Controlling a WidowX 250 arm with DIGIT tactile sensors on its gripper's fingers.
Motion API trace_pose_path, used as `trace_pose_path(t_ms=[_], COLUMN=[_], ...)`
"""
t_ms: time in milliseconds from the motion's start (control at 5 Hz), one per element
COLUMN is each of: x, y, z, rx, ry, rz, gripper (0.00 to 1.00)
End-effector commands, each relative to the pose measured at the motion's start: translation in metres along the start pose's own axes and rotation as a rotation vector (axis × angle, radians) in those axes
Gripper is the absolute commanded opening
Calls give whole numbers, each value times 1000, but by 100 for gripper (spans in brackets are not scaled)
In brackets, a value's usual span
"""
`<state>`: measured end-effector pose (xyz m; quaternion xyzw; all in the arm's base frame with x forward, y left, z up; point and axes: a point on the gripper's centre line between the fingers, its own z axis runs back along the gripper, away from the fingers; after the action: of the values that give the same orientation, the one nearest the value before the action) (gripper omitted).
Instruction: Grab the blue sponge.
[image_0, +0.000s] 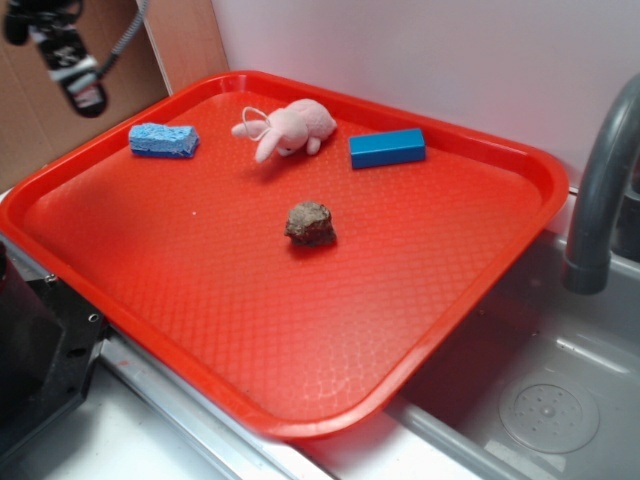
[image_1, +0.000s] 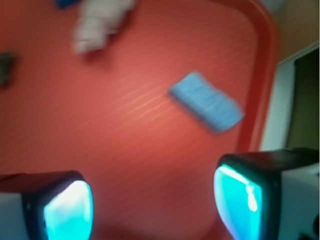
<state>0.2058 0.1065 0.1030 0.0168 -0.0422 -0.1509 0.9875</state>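
— Exterior view first: where is the blue sponge (image_0: 163, 140)?

— It lies flat inside the red tray (image_0: 200, 330), in the upper left of the frame, close to the tray's far left rim. Nothing touches it and nothing lies on it.

— What else is in the tray?

— Four things in all, one of each. Right of the sponge is one pink plush bunny (image_0: 288, 129), apart from it. Further right is one blue block (image_0: 387, 148), smooth and hard-edged. Near the middle of the frame sits one small brown lump (image_0: 310, 224), well apart from the others.

— And the gripper?

— In the exterior view only a part of it (image_0: 72, 62) shows at the top left corner, above the tray's edge and up and left of the sponge. In the wrist view the gripper (image_1: 152, 202) is at the bottom of the frame, with its two fingers (image_1: 67, 210) set wide apart and nothing between them. The sponge (image_1: 206, 101) is above the right finger, free of it, beside the tray rim (image_1: 262, 75).

— Anything outside the tray?

— A grey faucet (image_0: 600, 190) at the right edge, over a metal sink (image_0: 540, 400) in the lower right.
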Motion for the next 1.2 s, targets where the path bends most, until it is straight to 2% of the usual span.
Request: trace_pose_path(t_ms=[0, 800, 1000], x=[57, 57, 45], y=[31, 31, 29], z=[-24, -24, -35], rx=[149, 149, 98], ry=[27, 27, 5], rz=[-52, -52, -293], gripper=[100, 100, 100])
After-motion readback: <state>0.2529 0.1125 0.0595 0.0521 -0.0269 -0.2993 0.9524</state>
